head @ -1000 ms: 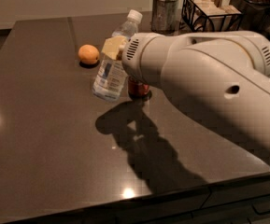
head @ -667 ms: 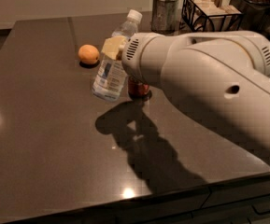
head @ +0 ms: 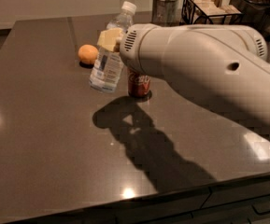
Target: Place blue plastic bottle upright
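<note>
The blue plastic bottle [head: 107, 65] is clear with a white cap and a pale label. It hangs tilted above the dark table [head: 41, 139], cap up and leaning to the back right, base lowest at the left. My gripper [head: 111, 45] is shut on its upper body; one yellowish finger pad [head: 109, 39] shows on the near side. The big white arm [head: 204, 69] reaches in from the right and hides the other finger. The bottle's shadow lies on the table just below it.
A red Coca-Cola can [head: 138, 84] stands right beside the bottle, under the arm. An orange [head: 88, 54] lies to the left behind it. A metal cup [head: 164, 8] and a wire basket [head: 209, 6] stand at the back right edge.
The bottle has risen slightly in the gripper, and its cap has moved up and a little left. The can and orange have not moved.
</note>
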### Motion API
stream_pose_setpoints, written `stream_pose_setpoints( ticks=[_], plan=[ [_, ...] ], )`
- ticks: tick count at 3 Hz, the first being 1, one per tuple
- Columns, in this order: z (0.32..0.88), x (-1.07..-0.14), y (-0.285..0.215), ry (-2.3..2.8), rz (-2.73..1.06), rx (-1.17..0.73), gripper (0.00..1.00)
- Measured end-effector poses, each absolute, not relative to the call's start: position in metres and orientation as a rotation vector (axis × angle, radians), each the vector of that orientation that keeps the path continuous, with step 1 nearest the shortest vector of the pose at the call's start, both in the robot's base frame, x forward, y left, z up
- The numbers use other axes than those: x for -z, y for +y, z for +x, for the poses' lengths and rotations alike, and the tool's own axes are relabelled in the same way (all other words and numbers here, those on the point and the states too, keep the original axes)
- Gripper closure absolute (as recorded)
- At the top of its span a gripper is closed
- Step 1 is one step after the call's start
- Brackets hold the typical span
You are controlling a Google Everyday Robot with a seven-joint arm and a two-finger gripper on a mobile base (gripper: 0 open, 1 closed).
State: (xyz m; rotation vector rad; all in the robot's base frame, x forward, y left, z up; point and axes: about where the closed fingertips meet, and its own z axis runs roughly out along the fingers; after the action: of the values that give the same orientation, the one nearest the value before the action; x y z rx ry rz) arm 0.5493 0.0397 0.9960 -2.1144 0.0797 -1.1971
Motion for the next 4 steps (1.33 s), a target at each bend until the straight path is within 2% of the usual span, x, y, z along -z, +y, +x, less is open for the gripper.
stream_pose_setpoints(
  ticks=[2,4],
  plan=[
    [0.5636,-1.0090,0.0600,-0.073,-2.008,1.175,1.00],
    [0.5563,-1.0111,0.0524,-0.264,-1.904,1.207,1.00]
  ],
)
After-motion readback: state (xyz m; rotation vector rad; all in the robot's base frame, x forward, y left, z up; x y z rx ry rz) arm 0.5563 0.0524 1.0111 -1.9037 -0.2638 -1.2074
